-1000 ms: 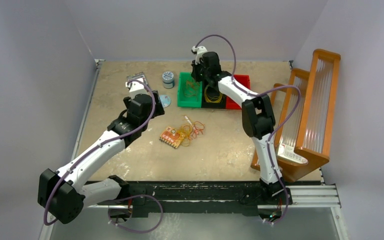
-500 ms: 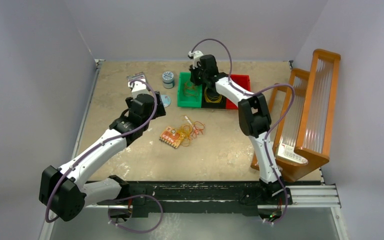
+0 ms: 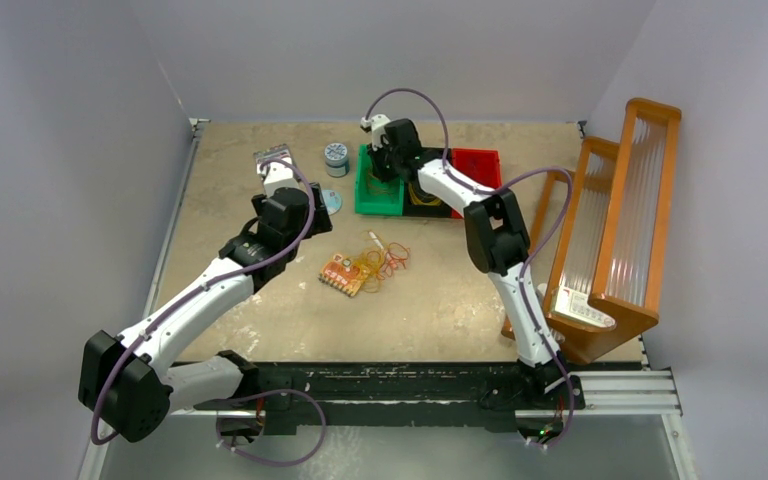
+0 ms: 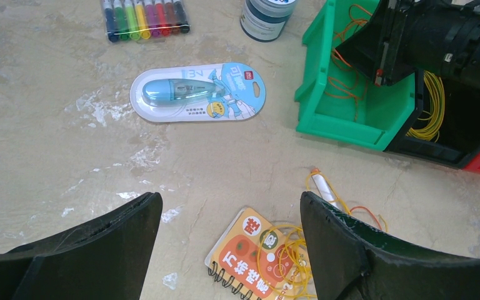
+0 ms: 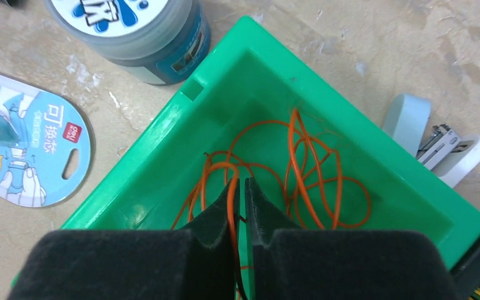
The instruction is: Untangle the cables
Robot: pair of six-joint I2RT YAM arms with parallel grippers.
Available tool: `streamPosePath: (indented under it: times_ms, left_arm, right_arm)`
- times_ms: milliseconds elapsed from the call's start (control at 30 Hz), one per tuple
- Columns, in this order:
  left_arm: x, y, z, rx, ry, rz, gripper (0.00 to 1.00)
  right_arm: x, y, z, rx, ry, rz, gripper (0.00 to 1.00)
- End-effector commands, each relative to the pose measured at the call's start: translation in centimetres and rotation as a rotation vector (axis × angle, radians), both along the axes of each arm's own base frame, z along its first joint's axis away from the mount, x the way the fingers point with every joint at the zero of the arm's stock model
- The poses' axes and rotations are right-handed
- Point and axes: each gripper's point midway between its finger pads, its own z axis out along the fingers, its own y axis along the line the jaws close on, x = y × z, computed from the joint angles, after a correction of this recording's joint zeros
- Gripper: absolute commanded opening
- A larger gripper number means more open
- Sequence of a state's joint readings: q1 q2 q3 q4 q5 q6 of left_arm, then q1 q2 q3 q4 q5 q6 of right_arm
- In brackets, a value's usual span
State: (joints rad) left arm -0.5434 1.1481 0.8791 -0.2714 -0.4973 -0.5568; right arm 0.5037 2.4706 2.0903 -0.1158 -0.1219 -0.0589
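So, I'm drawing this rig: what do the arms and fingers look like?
The left arm and right arm have white links and black joints. A mauve hose loops along each. The fingers are black, matte, wedge-shaped.

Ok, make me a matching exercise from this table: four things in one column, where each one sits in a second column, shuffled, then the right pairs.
Things
1. orange cables
2. yellow coil of cables
3. marker pack
4. orange notebook

Places
A. in the black bin
B. left of the dark jar
C. in the green bin
D. under loose yellow loops

Pairs: 1-C, 2-A, 3-B, 4-D
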Motion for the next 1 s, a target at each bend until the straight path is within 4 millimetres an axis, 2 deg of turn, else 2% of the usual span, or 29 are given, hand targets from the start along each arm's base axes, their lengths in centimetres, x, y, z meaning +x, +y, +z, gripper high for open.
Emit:
streamPosePath:
  times_ms: [0, 200, 400, 567, 733, 867, 967]
  left_arm:
    - [0.7, -0.2, 1.7, -0.025, -0.041, 0.006, 0.80]
    - [0.7, 0.0, 1.7, -0.021, -0.042, 0.014, 0.81]
    - [0.6, 0.4, 1.8, -0.013, -0.044, 0.030, 0.82]
    - [0.5, 0.5, 1.7, -0.011, -0.042, 0.034, 0.82]
    - [0.6, 0.5, 1.7, -0.011, -0.042, 0.037, 0.84]
    - [0.7, 0.3, 1.7, -0.013, -0.039, 0.031, 0.84]
    - [0.7, 0.1, 1.6, -0.016, -0.035, 0.024, 0.84]
  right_arm:
    - [0.5, 0.6, 2.6, 0.009, -0.053, 0.023, 0.09]
    - [0.4, 0.8, 6.8, 0.067, -0.131, 0.019, 0.15]
    - [0.0, 0.4, 10.1, 0.093, -0.177, 0.009, 0.31]
    - [-0.7, 0.0, 12.0, 0.109, -0.194, 0.004, 0.41]
    - [-1.2, -0.4, 13.9, 0.125, -0.222, -0.005, 0.59]
    - [-1.3, -0.9, 14.7, 0.121, -0.236, -0.019, 0.63]
    - [-1.3, -1.2, 14.3, 0.103, -0.230, -0.031, 0.62]
